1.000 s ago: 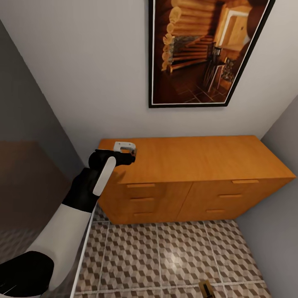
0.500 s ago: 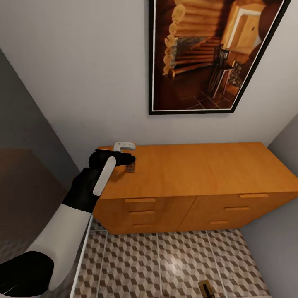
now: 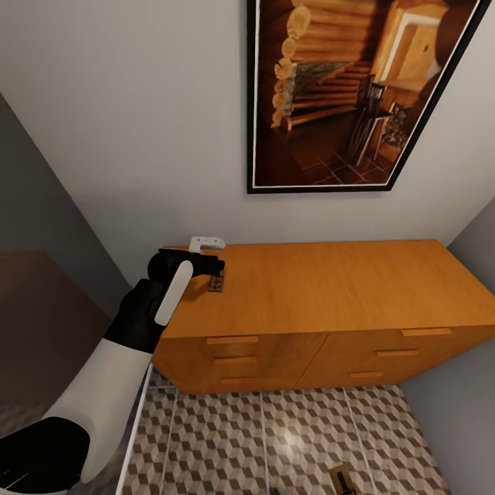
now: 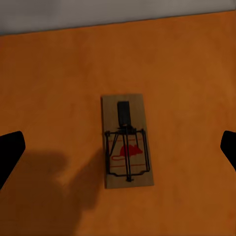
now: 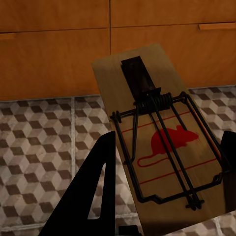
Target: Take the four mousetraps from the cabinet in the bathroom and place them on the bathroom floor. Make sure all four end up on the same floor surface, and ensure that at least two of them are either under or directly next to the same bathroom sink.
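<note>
One mousetrap [image 4: 127,142], a small wooden board with a dark wire spring and a red mouse print, lies flat on the top of the orange-brown cabinet [image 3: 330,282] near its left end [image 3: 216,280]. My left gripper [image 4: 119,150] hovers open right above it, a dark fingertip on each side and clear of the board; in the head view it is the left gripper [image 3: 210,265]. My right gripper [image 5: 167,167] is shut on a second mousetrap [image 5: 162,142], held low over the bathroom floor [image 5: 44,147] in front of the drawers. That trap peeks in at the head view's lower edge [image 3: 342,479].
A large framed picture [image 3: 357,89] hangs on the white wall above the cabinet. Grey walls close in at the left [image 3: 41,227] and right [image 3: 460,405]. A thin white edge [image 3: 136,426] runs along the floor tiles [image 3: 275,433] beside my left arm.
The head camera has shifted, so the cabinet sits lower in the picture. The trap on the cabinet top, earlier under the left gripper's fingers, now shows just below them.
</note>
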{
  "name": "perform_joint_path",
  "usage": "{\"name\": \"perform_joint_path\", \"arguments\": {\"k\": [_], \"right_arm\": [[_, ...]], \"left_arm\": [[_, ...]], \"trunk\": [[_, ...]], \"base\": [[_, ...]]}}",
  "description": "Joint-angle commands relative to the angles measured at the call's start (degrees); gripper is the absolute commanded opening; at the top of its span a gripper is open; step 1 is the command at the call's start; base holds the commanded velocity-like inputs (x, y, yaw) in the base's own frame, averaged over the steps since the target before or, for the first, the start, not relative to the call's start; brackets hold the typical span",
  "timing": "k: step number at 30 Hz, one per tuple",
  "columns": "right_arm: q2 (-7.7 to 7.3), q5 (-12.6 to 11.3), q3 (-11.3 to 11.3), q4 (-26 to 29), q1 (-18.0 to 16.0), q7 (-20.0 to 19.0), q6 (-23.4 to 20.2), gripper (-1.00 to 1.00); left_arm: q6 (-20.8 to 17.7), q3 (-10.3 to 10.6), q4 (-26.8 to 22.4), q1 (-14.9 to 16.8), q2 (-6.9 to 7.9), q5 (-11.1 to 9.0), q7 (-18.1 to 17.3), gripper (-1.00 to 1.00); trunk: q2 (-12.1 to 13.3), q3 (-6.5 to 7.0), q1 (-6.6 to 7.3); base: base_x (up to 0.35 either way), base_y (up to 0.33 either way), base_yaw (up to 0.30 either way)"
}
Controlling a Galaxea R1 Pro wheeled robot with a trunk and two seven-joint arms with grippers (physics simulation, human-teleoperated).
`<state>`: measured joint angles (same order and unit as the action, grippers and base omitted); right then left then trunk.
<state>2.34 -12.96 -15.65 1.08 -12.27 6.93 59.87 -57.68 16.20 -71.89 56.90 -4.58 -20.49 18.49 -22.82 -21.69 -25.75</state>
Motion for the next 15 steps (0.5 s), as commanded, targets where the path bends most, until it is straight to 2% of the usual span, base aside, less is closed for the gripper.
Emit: {"name": "perform_joint_path", "arguments": {"k": [1,15], "right_arm": [[0.02,-0.2,-0.5,0.0,0.0,0.5,0.1,-1.0],[0.03,-0.2,-0.5,0.0,0.0,0.5,0.1,-1.0]], "left_arm": [[-0.2,0.1,0.0,0.1,0.01,-0.6,0.6,1.0],[-0.2,0.1,0.2,-0.3,-0.32,-0.6,0.6,1.0]], "trunk": [[-0.1,-0.11,-0.03],[-0.1,-0.7,-0.03]], "base": [[0.001,0.0,0.0],[0.0,0.0,0.0]]}}
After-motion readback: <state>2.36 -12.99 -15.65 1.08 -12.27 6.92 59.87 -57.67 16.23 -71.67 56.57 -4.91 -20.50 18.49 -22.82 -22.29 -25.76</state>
